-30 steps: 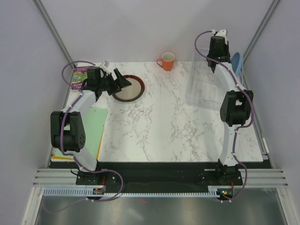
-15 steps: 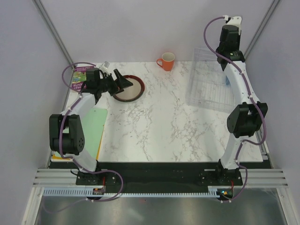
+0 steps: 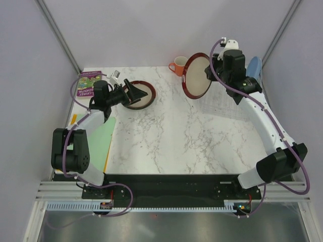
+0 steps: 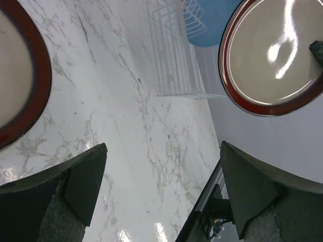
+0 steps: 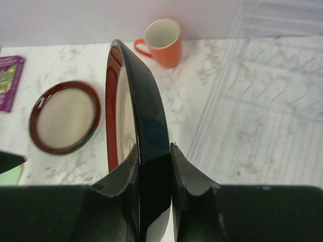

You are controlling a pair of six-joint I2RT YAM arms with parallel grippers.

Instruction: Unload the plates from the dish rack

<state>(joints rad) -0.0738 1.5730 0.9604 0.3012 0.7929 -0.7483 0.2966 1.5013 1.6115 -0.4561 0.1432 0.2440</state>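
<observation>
The right pincer [image 3: 211, 70] is clamped on the edge of a cream plate with a dark red-brown rim [image 3: 197, 75], one finger on each face as the right wrist view shows, and holds it upright in the air above the far edge of the table [image 3: 171, 136]. The plate's cream face turns toward the left side, and it hangs between the orange mug [image 3: 179, 65] and the dish rack [image 3: 224, 98]. The rack sits at the far right corner of the table, and a light blue plate [image 3: 254, 68] stands on edge at its far right end (partly hidden behind the arm). A second cream plate [image 3: 142, 96] lies flat on the table near the far left corner. The left pincer [image 3: 132, 89] is in the air above it, jaws spread wide with nothing between them. A purple booklet [image 3: 89, 83] lies at the far left corner, and a green sheet [image 3: 98, 138] lies along the left edge.
</observation>
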